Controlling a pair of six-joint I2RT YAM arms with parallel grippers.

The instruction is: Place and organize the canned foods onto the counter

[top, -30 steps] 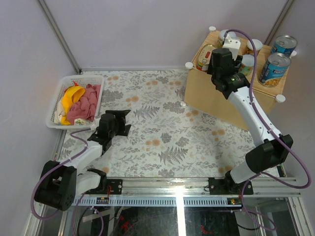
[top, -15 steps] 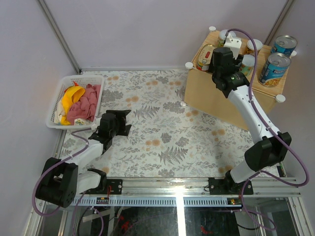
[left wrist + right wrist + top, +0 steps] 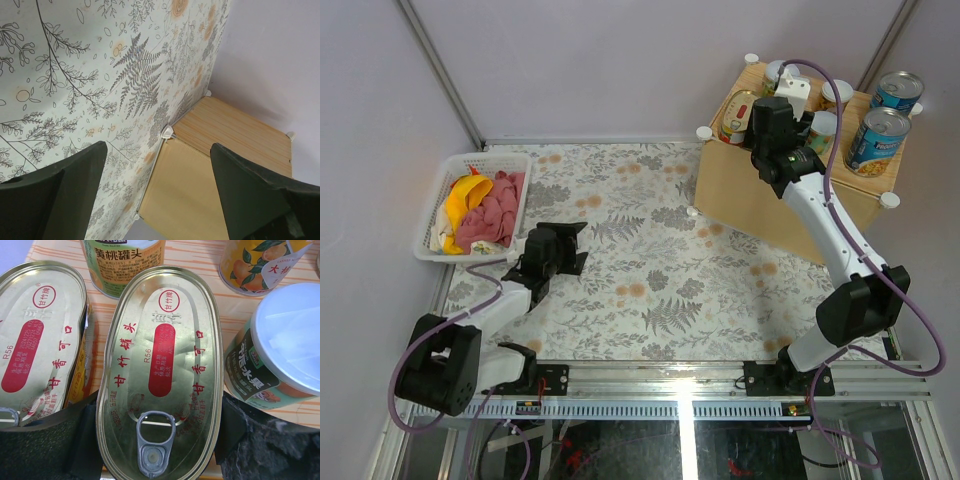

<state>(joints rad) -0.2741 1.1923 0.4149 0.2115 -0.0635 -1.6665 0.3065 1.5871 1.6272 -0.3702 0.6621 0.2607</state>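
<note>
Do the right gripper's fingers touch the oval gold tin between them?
Cannot tell. In the right wrist view both fingers border the rim of the tin, but neither gap nor pressure shows plainly.

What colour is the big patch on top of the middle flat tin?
Red, on the gold flat tin; the right wrist view shows it best.

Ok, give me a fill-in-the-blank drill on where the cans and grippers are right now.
1. The oval tin between the right gripper's fingers is ___ in colour.
2. The left gripper hangs open over the table, holding ___.
3. The two blue-labelled cans stand on the ___.

Missing words: gold; nothing; counter.
</note>
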